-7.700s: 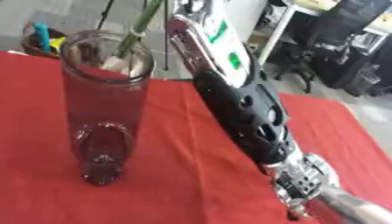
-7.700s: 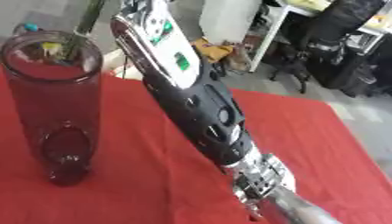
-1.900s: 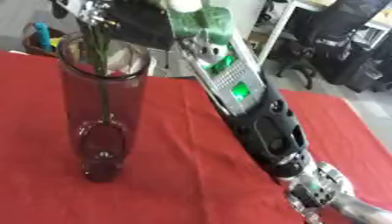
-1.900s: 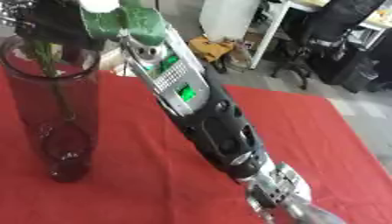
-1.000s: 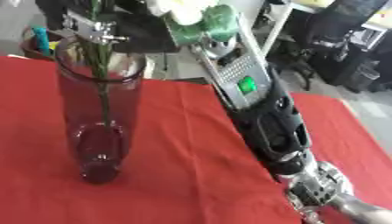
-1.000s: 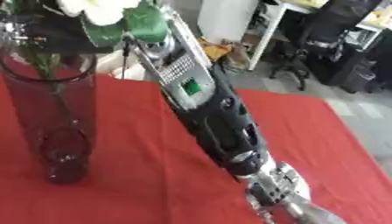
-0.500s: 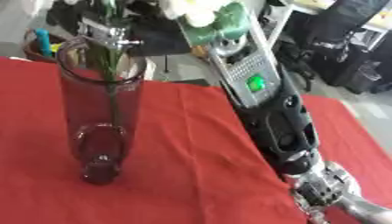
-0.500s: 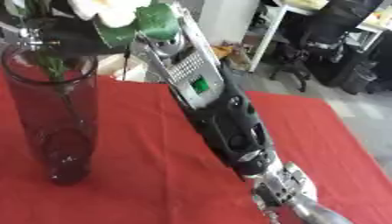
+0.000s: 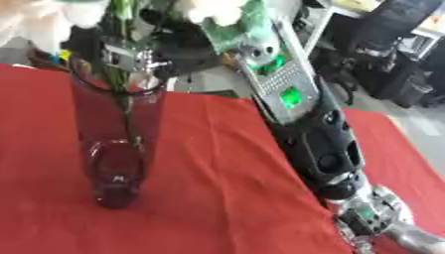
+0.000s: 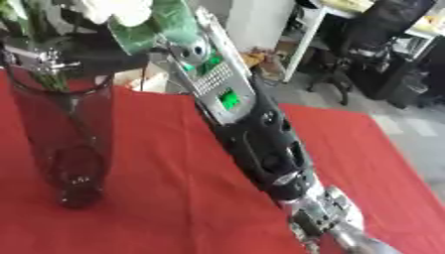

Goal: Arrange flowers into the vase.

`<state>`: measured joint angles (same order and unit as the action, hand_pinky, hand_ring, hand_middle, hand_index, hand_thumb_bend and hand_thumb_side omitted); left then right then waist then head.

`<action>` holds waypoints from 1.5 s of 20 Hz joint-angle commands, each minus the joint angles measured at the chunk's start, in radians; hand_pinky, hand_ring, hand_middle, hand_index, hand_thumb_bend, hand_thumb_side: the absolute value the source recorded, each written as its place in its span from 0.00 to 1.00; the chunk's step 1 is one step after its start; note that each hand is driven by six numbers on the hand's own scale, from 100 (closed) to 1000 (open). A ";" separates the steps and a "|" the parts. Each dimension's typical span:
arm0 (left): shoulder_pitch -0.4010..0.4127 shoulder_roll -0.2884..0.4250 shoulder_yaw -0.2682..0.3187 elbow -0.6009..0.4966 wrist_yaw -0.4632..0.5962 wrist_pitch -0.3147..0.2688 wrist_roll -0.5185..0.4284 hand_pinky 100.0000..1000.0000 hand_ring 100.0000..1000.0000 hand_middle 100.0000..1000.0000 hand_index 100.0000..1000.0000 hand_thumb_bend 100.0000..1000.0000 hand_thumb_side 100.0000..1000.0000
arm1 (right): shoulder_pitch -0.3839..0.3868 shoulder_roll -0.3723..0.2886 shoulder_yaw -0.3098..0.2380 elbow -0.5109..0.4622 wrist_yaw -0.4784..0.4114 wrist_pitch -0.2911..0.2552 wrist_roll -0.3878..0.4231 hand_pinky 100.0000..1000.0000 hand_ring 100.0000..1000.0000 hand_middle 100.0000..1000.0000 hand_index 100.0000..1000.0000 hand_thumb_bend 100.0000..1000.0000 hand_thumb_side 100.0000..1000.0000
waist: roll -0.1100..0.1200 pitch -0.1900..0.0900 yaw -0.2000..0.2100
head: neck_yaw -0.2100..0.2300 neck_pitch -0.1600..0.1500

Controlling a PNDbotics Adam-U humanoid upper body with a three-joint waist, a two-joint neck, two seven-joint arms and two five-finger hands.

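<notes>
One clear vase (image 9: 117, 144), upright on the surface (image 9: 208, 198). One red cloth covers that surface. White blooms (image 9: 213, 9) above the vase rim: at least two, exact count unclear. Green stems (image 9: 128, 116) inside the vase: number cannot be told. One robot hand (image 9: 174, 47) in view.

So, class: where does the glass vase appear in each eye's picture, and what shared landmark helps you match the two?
Left eye view: the glass vase stands left of centre on the red cloth.
Right eye view: it sits hard against the left edge.
Shared landmark: the green light on the robot's right arm, just right of the vase in both.
</notes>
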<state>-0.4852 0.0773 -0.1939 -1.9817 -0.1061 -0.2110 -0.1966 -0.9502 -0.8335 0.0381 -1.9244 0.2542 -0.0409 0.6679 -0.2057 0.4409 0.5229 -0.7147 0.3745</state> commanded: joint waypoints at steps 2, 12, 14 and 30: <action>-0.008 -0.002 -0.011 -0.018 0.004 0.004 -0.003 0.58 0.40 0.65 0.76 0.03 1.00 | -0.007 -0.034 -0.005 0.013 -0.003 -0.010 0.005 0.91 1.00 0.21 0.81 0.15 1.00 | 0.008 -0.027 -0.003 | 0.001 0.001; -0.007 -0.002 -0.011 -0.018 0.003 0.005 -0.003 0.58 0.40 0.65 0.76 0.03 1.00 | 0.001 -0.037 -0.011 0.021 -0.011 -0.017 0.004 0.91 1.00 0.20 0.83 0.19 1.00 | 0.010 -0.025 -0.008 | 0.009 0.000; -0.006 -0.003 -0.011 -0.018 0.003 0.005 -0.003 0.58 0.40 0.65 0.76 0.03 1.00 | 0.003 -0.036 -0.010 0.021 -0.009 -0.013 -0.002 0.91 1.00 0.20 0.82 0.18 1.00 | 0.011 -0.024 -0.008 | 0.010 0.000; 0.000 -0.003 -0.011 -0.018 -0.001 0.006 -0.007 0.58 0.40 0.65 0.76 0.03 1.00 | 0.022 -0.058 -0.030 -0.001 -0.053 -0.046 0.064 0.94 1.00 0.29 0.86 0.46 1.00 | 0.022 -0.020 -0.025 | 0.021 -0.002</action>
<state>-0.4825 0.0773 -0.1939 -1.9817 -0.1078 -0.2049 -0.2020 -0.9177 -0.8543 0.0279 -1.9072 0.2167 -0.0822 0.7229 -0.1985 0.4430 0.4988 -0.6956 0.3770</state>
